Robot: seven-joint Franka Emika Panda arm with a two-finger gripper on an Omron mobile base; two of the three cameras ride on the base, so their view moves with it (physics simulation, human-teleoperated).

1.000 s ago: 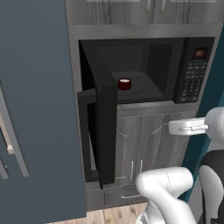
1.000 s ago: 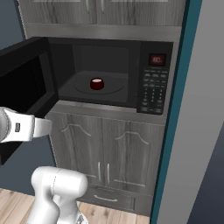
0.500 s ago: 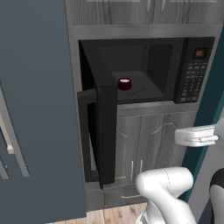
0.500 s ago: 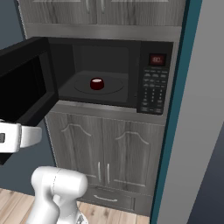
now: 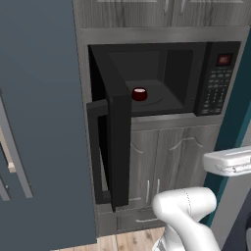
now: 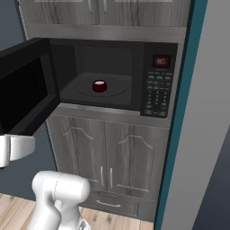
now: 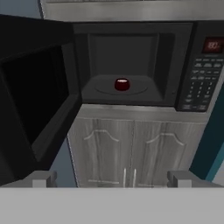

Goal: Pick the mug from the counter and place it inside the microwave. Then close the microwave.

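Hanging spread and empty, the two-finger gripper shows its light grey tips at the bottom corners of the hand view, facing the grey wood-grain cabinet doors. Against a second ago, the white forearm sits lower at right edge of the left base view, and lower at left edge of the right base view: arm has pulled down and back. Small squat maroon mug stands on the turntable, centre of the large black built-in microwave. Dark glass door stands wide open, left of cavity. Placement looks done; closing remains.
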